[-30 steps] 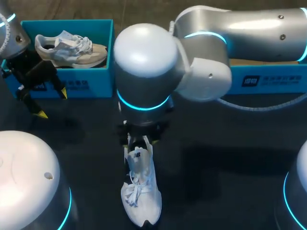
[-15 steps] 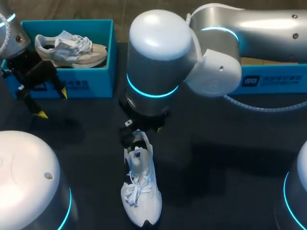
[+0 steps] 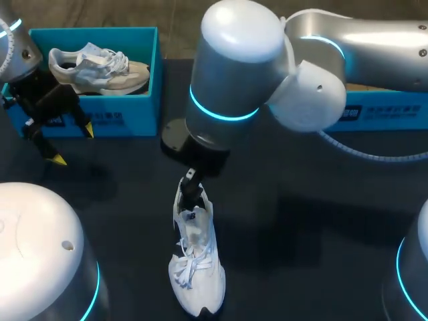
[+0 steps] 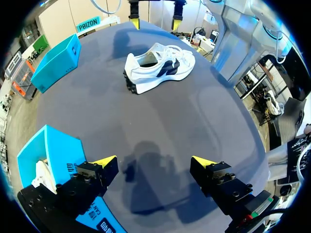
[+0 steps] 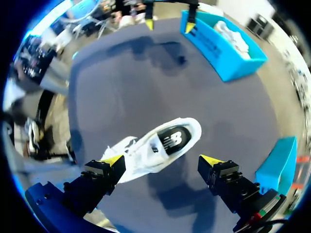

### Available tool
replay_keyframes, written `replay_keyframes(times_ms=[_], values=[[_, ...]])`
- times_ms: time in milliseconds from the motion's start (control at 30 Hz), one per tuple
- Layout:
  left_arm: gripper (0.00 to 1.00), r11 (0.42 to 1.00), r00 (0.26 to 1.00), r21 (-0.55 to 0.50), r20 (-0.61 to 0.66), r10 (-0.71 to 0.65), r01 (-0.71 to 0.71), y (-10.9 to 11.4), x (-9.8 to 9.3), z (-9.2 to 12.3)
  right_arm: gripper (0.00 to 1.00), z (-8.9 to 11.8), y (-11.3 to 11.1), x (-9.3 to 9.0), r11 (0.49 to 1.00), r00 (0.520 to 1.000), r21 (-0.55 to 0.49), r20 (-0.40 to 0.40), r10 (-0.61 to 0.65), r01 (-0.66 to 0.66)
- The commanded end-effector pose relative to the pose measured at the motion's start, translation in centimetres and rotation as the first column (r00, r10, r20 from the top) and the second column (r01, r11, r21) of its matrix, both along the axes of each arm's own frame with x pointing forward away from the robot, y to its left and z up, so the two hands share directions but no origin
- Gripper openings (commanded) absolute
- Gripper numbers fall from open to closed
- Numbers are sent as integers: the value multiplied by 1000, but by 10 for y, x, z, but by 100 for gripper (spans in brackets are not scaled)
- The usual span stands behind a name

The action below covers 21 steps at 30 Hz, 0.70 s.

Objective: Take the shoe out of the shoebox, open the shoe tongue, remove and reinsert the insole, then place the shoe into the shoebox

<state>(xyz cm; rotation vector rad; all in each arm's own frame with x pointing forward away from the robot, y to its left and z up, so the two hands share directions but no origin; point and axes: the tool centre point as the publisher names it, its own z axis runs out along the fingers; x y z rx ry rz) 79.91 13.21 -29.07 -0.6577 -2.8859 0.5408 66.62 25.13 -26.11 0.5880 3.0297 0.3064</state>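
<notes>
A white shoe (image 3: pixel 195 267) lies on the dark table, toe toward the front edge. My right arm (image 3: pixel 234 73) hangs over its heel. In the right wrist view my right gripper (image 5: pixel 162 160) is open above the shoe (image 5: pixel 155 148), touching nothing; the insole (image 5: pixel 173 140) shows in the shoe's opening. The teal shoebox (image 3: pixel 127 117) stands at the back left and holds a second, beige-and-white shoe (image 3: pixel 100 67). My left gripper (image 3: pixel 73 146) hangs open in front of that box with nothing held. From the left wrist, the white shoe (image 4: pixel 160 65) lies far ahead of the open fingers (image 4: pixel 104 161).
A second teal box (image 3: pixel 381 110) stands at the back right, partly behind my right arm. In the left wrist view the shoebox wall (image 4: pixel 51 153) is just beside the left gripper. Bare dark tabletop lies between the two grippers.
My right arm has lifted and drawn back from the shoe's heel toward the back right, and its fingers have spread wider. The shoe and the left arm have not moved.
</notes>
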Motion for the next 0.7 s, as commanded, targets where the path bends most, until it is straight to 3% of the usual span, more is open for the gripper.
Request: replay_keyframes(times_ms=[33,367,700], values=[[100,1000,1000,4,1,0,0,0,-1,0,100,-5,12,16,974,982,-130,11,188,-185],[100,1000,1000,4,1,0,0,0,-1,0,100,-17,11,43,956,961,-154,77,264,-250],[100,1000,1000,4,1,0,0,0,-1,0,100,-40,17,62,935,943,-164,61,327,-313]])
